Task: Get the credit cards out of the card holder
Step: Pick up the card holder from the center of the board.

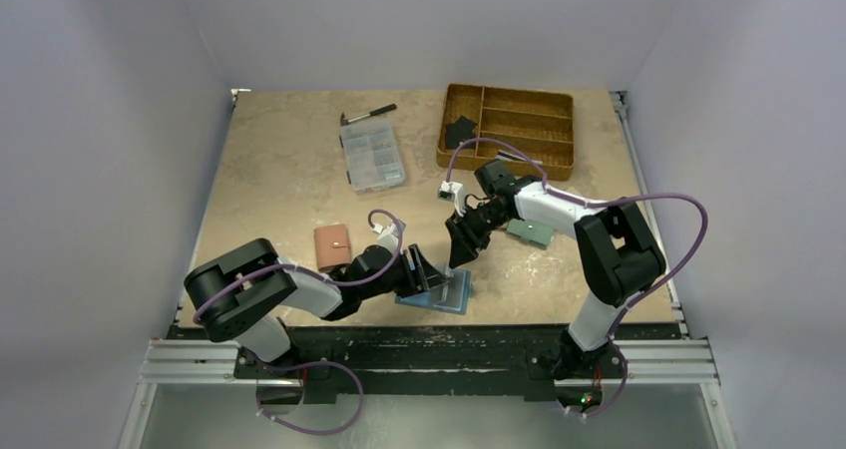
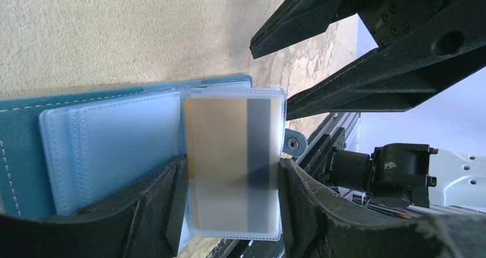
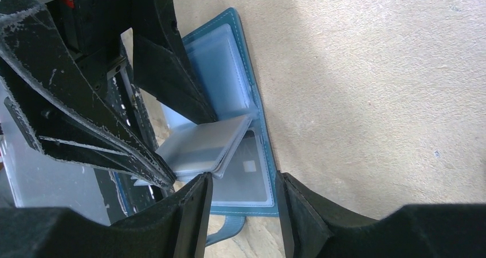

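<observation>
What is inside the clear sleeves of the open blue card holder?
One sleeve of the card holder shows a tan card with a grey stripe. The other sleeves overlap, so their contents are hidden.

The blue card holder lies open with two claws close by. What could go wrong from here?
The right gripper, open just above, might pinch the plastic sleeve along with the card and lift the whole card holder. The left gripper clamps that sleeve by its edges and could buckle it. The holder lies near the table's front edge; a tug might slide it off.
</observation>
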Robot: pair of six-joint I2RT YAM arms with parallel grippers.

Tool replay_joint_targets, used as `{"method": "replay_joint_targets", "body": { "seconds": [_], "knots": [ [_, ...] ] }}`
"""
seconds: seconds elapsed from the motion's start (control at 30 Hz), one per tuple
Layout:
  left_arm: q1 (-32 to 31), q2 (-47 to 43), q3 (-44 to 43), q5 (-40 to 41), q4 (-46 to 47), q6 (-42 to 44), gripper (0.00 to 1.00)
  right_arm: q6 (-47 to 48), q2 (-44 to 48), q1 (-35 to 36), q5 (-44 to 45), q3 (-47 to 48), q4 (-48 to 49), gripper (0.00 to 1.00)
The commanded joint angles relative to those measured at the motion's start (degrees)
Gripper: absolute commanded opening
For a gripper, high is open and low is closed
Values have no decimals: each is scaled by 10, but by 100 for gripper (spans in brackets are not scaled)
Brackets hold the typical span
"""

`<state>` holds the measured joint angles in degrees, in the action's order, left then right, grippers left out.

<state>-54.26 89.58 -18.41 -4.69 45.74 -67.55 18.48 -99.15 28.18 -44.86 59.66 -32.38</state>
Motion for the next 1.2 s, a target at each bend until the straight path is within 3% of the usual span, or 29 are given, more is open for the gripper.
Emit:
{"method": "replay_joint_targets", "body": {
  "seconds": [0.0,0.13,1.17],
  "knots": [
    [-2,16,-4,-25,-1,-1,41,6,-11,12,23,5,5,52],
    [-1,13,-3,-24,-2,-1,46,4,-13,13,40,5,7,52],
    [9,23,21,-44,47,-19,57,5,-20,15,68,4,6,51]
  ]
}}
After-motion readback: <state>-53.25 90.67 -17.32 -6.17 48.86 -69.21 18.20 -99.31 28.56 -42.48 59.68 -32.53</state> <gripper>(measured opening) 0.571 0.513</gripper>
